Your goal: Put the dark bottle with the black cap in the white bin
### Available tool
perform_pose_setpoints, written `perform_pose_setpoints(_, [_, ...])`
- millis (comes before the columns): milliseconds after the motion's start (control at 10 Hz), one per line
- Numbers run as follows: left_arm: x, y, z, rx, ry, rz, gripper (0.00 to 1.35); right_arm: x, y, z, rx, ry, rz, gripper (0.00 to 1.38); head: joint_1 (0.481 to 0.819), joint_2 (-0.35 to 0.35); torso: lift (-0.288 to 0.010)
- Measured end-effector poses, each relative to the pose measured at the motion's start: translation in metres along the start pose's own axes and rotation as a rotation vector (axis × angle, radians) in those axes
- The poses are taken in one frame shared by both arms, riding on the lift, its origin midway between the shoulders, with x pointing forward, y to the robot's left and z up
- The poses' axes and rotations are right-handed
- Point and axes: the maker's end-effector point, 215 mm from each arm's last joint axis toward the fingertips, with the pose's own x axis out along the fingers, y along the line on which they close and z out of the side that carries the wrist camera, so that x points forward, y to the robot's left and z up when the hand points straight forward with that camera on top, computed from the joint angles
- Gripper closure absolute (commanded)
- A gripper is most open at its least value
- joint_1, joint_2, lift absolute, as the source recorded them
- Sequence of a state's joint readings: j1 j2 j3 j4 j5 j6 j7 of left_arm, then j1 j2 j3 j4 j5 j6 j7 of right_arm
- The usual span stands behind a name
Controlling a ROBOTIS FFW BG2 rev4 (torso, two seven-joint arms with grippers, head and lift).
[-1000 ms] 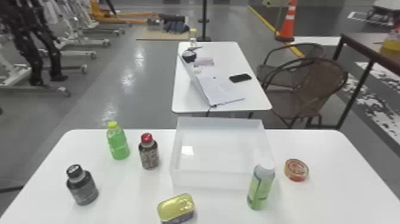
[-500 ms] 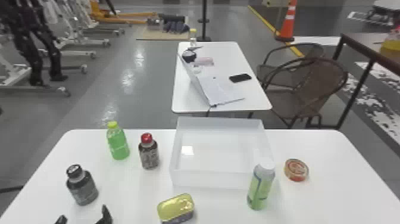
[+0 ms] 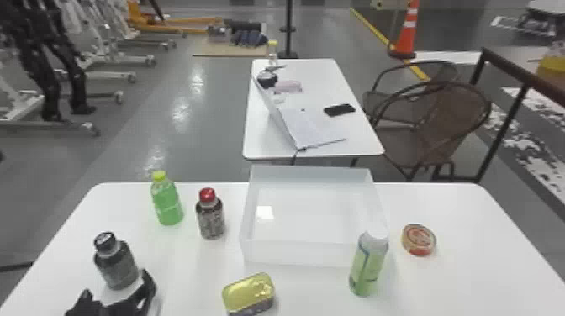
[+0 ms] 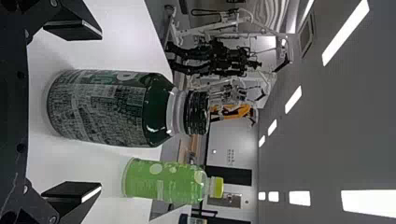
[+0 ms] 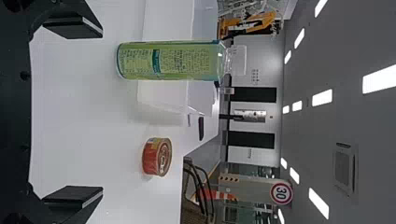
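the head view looks forward and down from above and behind the left fingers [image 3: 148, 287], across the whole white bin [image 3: 294, 254] and into the room. the left wrist view looks out low and nearly level past those fingers, close to the dark bottle [image 4: 100, 107]; the head view shares that and the yellow-capped bottle [image 4: 163, 181]. the right wrist view, also low, faces forward past the right fingers [image 5: 72, 28], sharing the white-capped bottle [image 5: 177, 60] and round tin [image 5: 157, 157] with the head view, both farther off.

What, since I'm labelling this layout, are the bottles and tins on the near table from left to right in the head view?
Black-capped dark bottle, yellow-capped green bottle, red-capped bottle, gold tin, white-capped bottle, round tin.
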State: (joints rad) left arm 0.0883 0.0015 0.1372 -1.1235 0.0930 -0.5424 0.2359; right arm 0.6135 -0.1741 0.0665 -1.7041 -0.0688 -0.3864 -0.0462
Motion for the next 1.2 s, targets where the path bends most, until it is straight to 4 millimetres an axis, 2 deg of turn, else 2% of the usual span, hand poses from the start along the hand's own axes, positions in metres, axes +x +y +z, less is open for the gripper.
perform_pose_setpoints(300, [0.023, -0.003, 0.005, -0.017, -0.006, 0.024, 0.17, 0.001, 0.000, 0.000, 0.002, 0.000, 0.002, 0.11, 0.549, 0.000, -0.100])
perform_pose_setpoints(400, [0.029, -0.003, 0.007, -0.013, -0.009, 0.030, 0.27, 0.001, 0.000, -0.001, 0.003, 0.000, 0.003, 0.11, 0.549, 0.000, -0.100])
perform_pose_setpoints(600, [0.036, 0.003, 0.004, 0.014, 0.003, 0.041, 0.87, 0.001, 0.000, -0.001, 0.004, 0.000, 0.004, 0.11, 0.549, 0.000, -0.100])
perform_pose_setpoints(700, [0.036, 0.006, -0.001, 0.018, 0.018, 0.049, 0.94, 0.001, 0.000, -0.001, 0.005, 0.000, 0.004, 0.11, 0.549, 0.000, -0.100])
perform_pose_setpoints(1000, [0.032, 0.003, -0.008, 0.023, 0.033, 0.042, 0.94, 0.001, 0.001, -0.002, 0.007, 0.001, 0.005, 0.11, 0.549, 0.000, -0.100])
perform_pose_setpoints(1100, [0.029, -0.003, 0.003, 0.013, 0.011, 0.028, 0.94, 0.001, 0.000, -0.002, 0.007, 0.001, 0.005, 0.11, 0.549, 0.000, -0.100])
perform_pose_setpoints(1200, [0.027, -0.019, 0.027, -0.017, -0.031, -0.004, 0.94, 0.001, 0.000, -0.002, 0.007, 0.001, 0.005, 0.11, 0.549, 0.000, -0.100])
